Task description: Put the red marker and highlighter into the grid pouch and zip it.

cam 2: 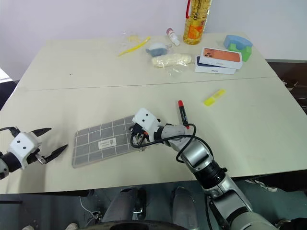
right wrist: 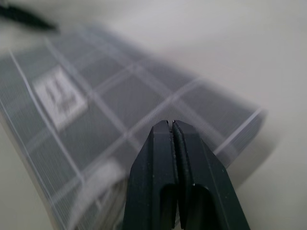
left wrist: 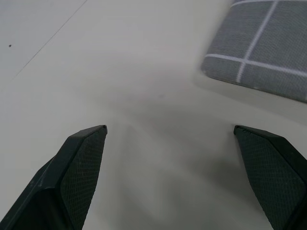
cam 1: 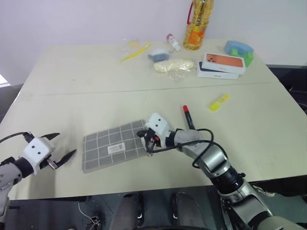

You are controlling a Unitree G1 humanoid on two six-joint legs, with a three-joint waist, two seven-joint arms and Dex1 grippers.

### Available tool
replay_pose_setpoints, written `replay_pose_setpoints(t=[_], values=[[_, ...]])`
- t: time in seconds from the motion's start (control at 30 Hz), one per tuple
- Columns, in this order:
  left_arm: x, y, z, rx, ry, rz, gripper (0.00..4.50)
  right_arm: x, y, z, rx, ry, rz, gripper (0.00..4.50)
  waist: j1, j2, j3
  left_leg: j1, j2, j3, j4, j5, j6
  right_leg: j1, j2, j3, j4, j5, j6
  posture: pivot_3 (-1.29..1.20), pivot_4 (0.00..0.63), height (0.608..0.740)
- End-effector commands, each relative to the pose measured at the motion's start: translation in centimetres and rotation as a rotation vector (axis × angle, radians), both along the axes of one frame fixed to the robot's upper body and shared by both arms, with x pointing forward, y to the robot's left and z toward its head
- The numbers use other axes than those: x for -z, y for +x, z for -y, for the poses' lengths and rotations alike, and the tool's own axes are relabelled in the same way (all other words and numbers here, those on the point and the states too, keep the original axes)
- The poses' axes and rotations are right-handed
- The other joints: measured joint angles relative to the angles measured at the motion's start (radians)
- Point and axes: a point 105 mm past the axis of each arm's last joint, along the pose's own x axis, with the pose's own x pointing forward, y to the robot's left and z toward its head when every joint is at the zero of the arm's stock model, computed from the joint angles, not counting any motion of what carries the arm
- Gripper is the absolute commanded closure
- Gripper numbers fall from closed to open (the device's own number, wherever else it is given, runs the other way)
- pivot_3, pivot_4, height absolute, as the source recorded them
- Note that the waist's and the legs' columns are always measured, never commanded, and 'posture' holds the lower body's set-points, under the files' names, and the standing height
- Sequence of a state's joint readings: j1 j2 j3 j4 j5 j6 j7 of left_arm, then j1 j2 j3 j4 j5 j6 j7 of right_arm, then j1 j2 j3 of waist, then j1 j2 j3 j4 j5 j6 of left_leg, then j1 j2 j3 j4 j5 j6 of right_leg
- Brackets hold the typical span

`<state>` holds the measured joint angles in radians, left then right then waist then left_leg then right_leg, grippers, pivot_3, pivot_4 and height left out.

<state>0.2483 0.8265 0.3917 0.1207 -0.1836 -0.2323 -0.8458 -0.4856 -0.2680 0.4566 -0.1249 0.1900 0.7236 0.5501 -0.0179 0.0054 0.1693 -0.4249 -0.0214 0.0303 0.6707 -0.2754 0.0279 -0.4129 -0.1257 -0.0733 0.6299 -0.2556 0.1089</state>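
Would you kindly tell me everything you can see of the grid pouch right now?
The grid pouch is a flat grey fabric rectangle with thin white grid lines and a small white label on top. It lies flat on the table, slightly askew, near the front edge. The shut right claw is at its right end; whether it grips anything is unclear. The open left claw hovers off its left end, apart.

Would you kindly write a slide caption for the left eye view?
Right pincer shut at the grid pouch edge; left pincer open; red marker and highlighter on the table.
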Motion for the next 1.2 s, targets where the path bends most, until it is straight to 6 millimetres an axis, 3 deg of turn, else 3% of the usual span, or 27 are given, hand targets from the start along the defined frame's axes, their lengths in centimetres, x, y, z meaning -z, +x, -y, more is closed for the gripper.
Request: replay_pose_setpoints(t=[0.03, 0.33, 0.5, 0.6, 0.67, 0.73, 0.77, 0.8, 0.9, 1.03, 1.17, 1.2], values=[[-0.4, -1.0, 0.1, 0.06, 0.083, 0.004, 0.0, 1.2, 0.8, 1.3, 0.109, 0.013, -0.106, 4.38, -0.001, -0.001, -0.001, 0.001, 0.0, 0.0, -0.002, 0.0, -0.001, 0.0, 0.0, 0.0, 0.0, 0.0, 0.0, 0.0, 0.15, 0.74], [-0.1, -1.8, 4.2, 0.385, 0.258, 0.1, 0.0, 1.0, 1.2, 0.9, 0.132, 0.067, -0.161, 4.38, 0.004, -0.001, -0.002, 0.007, 0.0, 0.0, -0.004, 0.0, -0.003, 0.003, 0.0, 0.0, -0.001, -0.001, -0.003, 0.0, 0.15, 0.74], [-0.4, -0.4, 6.3, 0.518, 0.284, 0.175, 0.0, 1.3, 1.3, 1.0, 0.141, 0.054, -0.157, 4.38, 0.007, -0.001, -0.002, 0.007, 0.0, 0.0, -0.004, 0.001, -0.002, 0.004, 0.0, 0.0, 0.0, 0.0, -0.001, 0.0, 0.15, 0.74], [0.4, -0.2, 7.4, 0.611, 0.291, 0.17, 0.0, 1.3, 1.2, 1.0, 0.139, 0.045, -0.146, 4.38, 0.004, -0.001, -0.002, 0.007, 0.0, 0.001, -0.004, 0.001, -0.001, 0.004, 0.0, 0.0, 0.0, 0.001, 0.0, 0.0, 0.15, 0.74], [0.7, 0.0, 7.8, 0.647, 0.282, 0.179, 0.78, 1.3, 1.2, 0.9, 0.145, 0.045, -0.144, 4.5, 0.004, -0.001, -0.002, 0.008, 0.0, 0.001, -0.005, 0.001, -0.001, 0.004, 0.001, -0.001, 0.0, 0.001, 0.0, 0.0, 0.15, 0.74], [0.7, 0.2, 8.2, 0.667, 0.265, 0.198, 1.92, 1.3, 1.3, 1.0, 0.153, 0.046, -0.142, 4.5, 0.003, -0.001, -0.002, 0.008, 0.0, 0.001, -0.005, 0.001, -0.001, 0.004, 0.001, -0.001, 0.0, 0.001, 0.0, 0.0, 0.15, 0.74], [0.7, 0.2, 8.3, 0.674, 0.256, 0.207, 2.2, 1.3, 1.3, 1.1, 0.158, 0.045, -0.141, 4.5, 0.004, -0.001, -0.002, 0.008, 0.0, 0.001, -0.005, 0.001, -0.001, 0.004, 0.001, -0.002, 0.0, 0.001, 0.0, 0.0, 0.15, 0.74], [0.7, 0.2, 8.4, 0.682, 0.25, 0.211, 2.88, 1.3, 1.4, 1.2, 0.165, 0.044, -0.139, 4.5, 0.004, -0.002, -0.002, 0.008, 0.0, 0.001, -0.004, 0.001, -0.001, 0.004, 0.001, -0.002, 0.0, 0.001, 0.0, 0.0, 0.15, 0.74], [0.8, 0.0, 8.5, 0.701, 0.237, 0.221, 4.36, 1.3, 1.4, 1.6, 0.182, 0.046, -0.135, 4.5, 0.005, -0.002, -0.002, 0.008, 0.0, 0.001, -0.004, 0.001, -0.001, 0.004, 0.001, -0.003, 0.0, 0.001, 0.0, 0.0, 0.15, 0.74], [0.5, 0.5, 8.6, 0.655, 0.165, 0.212, 4.45, 0.7, 2.1, 2.4, 0.222, 0.047, -0.073, 4.5, 0.006, -0.001, -0.002, 0.008, 0.0, 0.001, -0.004, 0.001, -0.001, 0.005, 0.001, -0.003, 0.0, 0.001, 0.0, 0.0, 0.15, 0.74], [-0.3, 1.9, 9.3, 0.503, -0.042, 0.14, 4.45, -2.7, 4.2, 4.6, 0.286, 0.059, 0.131, 4.5, 0.009, -0.002, -0.002, 0.008, 0.0, 0.001, -0.004, 0.001, -0.001, 0.005, 0.003, -0.004, 0.0, 0.001, 0.0, 0.0, 0.15, 0.74], [-0.4, 2.1, 9.7, 0.482, -0.073, 0.119, 4.48, -3.7, 4.6, 5.6, 0.306, 0.079, 0.152, 4.26, 0.009, -0.002, -0.001, 0.008, 0.0, 0.0, -0.003, 0.001, -0.001, 0.006, 0.004, -0.004, 0.0, 0.001, 0.0, 0.0, 0.15, 0.74]])
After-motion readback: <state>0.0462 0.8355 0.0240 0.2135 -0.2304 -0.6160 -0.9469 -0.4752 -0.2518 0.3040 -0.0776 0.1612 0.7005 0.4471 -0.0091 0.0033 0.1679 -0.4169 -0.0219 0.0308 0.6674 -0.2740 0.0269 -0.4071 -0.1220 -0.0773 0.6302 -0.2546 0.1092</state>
